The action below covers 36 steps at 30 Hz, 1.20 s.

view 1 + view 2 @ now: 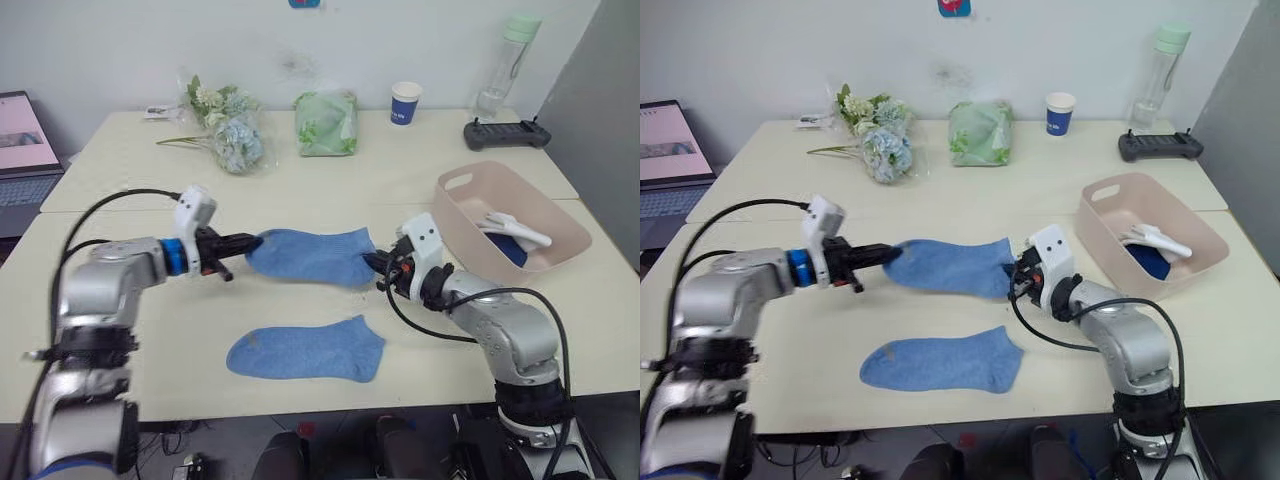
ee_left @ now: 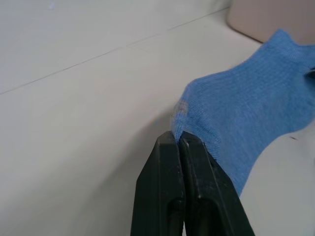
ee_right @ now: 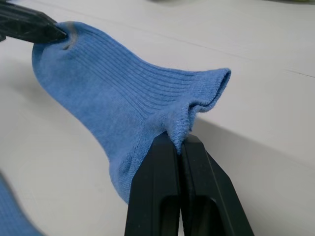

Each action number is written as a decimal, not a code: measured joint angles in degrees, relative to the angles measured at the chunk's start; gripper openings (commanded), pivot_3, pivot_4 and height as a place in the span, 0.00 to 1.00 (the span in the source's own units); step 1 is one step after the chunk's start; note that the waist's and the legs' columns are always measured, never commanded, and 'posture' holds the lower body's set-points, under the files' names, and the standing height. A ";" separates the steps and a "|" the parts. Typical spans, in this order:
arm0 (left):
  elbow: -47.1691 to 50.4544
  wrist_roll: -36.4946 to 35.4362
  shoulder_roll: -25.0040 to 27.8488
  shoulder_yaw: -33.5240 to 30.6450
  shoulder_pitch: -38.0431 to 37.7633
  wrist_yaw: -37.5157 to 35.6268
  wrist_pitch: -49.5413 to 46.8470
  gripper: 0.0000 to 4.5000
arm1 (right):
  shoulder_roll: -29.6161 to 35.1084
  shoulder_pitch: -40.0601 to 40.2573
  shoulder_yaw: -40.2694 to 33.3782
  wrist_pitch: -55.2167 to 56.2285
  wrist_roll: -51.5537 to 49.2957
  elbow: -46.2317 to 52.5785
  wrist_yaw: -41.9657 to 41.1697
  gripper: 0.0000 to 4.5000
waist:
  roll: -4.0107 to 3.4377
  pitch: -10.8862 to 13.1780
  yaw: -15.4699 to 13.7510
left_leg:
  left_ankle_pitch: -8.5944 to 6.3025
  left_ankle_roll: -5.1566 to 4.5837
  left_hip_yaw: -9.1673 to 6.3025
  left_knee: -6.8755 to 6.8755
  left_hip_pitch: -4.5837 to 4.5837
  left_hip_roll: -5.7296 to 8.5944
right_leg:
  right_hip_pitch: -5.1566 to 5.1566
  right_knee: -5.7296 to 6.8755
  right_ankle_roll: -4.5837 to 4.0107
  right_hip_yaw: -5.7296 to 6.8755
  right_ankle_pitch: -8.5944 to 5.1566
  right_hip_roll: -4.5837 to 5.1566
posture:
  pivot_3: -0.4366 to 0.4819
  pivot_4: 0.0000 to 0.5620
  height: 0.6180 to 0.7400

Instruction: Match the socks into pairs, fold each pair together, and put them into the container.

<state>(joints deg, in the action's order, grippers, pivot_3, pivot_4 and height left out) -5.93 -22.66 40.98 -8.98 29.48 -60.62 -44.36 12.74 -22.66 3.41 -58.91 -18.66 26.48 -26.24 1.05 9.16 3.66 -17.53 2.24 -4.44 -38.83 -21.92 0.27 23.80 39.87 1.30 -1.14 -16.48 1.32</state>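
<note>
A light blue sock [image 1: 310, 255] hangs stretched between both grippers just above the table. My left gripper [image 1: 250, 242] is shut on its toe end, and my right gripper [image 1: 375, 262] is shut on its cuff end. The same sock [image 3: 118, 93] shows in the right wrist view, pinched at the cuff. A second light blue sock [image 1: 305, 350] lies flat on the table nearer the front edge. The pale pink container [image 1: 470, 220] stands at the right, holding a white plastic item [image 1: 515, 230] and something dark blue beneath it.
At the back of the table lie a bunch of artificial flowers [image 1: 225, 125], a green bag [image 1: 326, 123], a blue paper cup [image 1: 405, 102], a clear bottle [image 1: 505, 65] and a black controller [image 1: 507, 133]. A laptop [image 1: 22, 150] sits at far left.
</note>
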 measured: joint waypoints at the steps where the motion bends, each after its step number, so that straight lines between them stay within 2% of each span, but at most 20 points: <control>1: 3.45 -1.79 1.12 -1.12 -2.56 -0.01 -2.46 0.00 | -0.37 0.88 -1.42 -2.86 -2.28 2.69 0.02 0.01 | -0.01 0.01 -0.11 | 0.00 0.00 -0.03 0.00 0.02 0.00 | -0.03 0.00 0.00 0.02 0.00 0.00 | 0.48 0.27 1.00; 7: 20.46 -11.89 4.46 -8.93 -17.32 1.45 -14.64 0.00 | 1.91 5.57 -7.34 -17.88 -15.34 15.99 -1.61 0.01 | -0.03 0.02 -0.85 | -0.01 -0.01 -0.16 0.01 0.13 0.01 | -0.34 -0.31 0.00 0.16 -0.01 0.01 | 0.48 0.27 1.00; 10: 24.43 -14.73 4.26 -11.94 -23.50 3.19 -16.47 0.00 | 3.39 8.70 -7.96 -21.66 -19.07 19.81 -1.68 0.01 | -0.04 0.02 -1.14 | -0.01 -0.02 -0.16 0.03 0.22 0.02 | -0.46 -0.41 0.00 0.18 -0.01 0.02 | 0.48 0.27 1.00; 13: 25.58 -15.06 2.29 -11.91 -28.71 5.43 -15.63 0.00 | 6.08 11.66 -6.84 -22.78 -20.31 21.36 -0.80 0.01 | -0.05 0.04 -1.54 | -0.01 -0.02 -0.15 0.05 0.27 0.02 | -0.51 -0.45 0.00 0.18 -0.01 0.02 | 0.48 0.27 1.00; 24: 23.08 -12.32 1.67 -4.53 -31.51 7.67 -8.49 0.00 | 13.04 17.40 -0.39 -17.40 -17.92 19.98 2.42 0.01 | -0.05 0.03 -1.77 | -0.01 -0.02 -0.11 0.10 0.29 0.02 | -0.55 -0.55 -0.01 0.17 -0.01 -0.01 | 0.48 0.27 1.00; 31: 21.83 -9.82 2.66 -1.39 -32.19 7.56 -4.46 0.00 | 14.10 17.82 1.71 -15.04 -16.29 18.30 3.44 0.01 | -0.05 0.03 -1.80 | -0.02 -0.02 -0.12 0.10 0.28 0.03 | -0.57 -0.59 -0.01 0.18 -0.01 -0.01 | 0.48 0.27 1.00; 32: 21.83 -9.56 2.64 -1.29 -32.27 7.74 -3.79 0.00 | 13.91 18.04 1.78 -14.84 -16.30 18.29 3.83 0.06 | -0.05 0.03 -1.80 | -0.02 -0.02 -0.13 0.10 0.28 0.02 | -0.57 -0.59 -0.01 0.19 -0.01 0.00 | 0.48 0.27 1.00; 34: 21.82 -8.91 2.59 -1.28 -32.33 8.29 -2.55 0.10 | 12.83 18.21 1.45 -14.33 -16.30 18.19 4.69 0.16 | -0.05 0.04 -1.80 | -0.02 -0.02 -0.14 0.11 0.27 0.02 | -0.57 -0.60 -0.01 0.19 -0.01 0.00 | 0.48 0.27 1.00; 36: 21.94 -8.94 2.64 -1.68 -32.68 8.29 -1.56 0.21 | 13.19 18.19 0.55 -14.12 -16.31 18.20 5.00 0.31 | -0.05 0.03 -1.80 | -0.02 -0.02 -0.13 0.11 0.27 0.02 | -0.58 -0.62 -0.01 0.19 -0.01 0.00 | 0.48 0.27 1.00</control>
<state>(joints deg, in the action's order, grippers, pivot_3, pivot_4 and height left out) 16.02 -31.60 43.62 -10.66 -3.19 -52.33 -45.92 25.92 -4.46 3.96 -73.03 -34.97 44.68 -21.24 1.00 9.20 1.87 -17.55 2.22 -4.56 -38.73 -21.65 0.29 23.22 39.25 1.29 -0.95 -16.49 1.32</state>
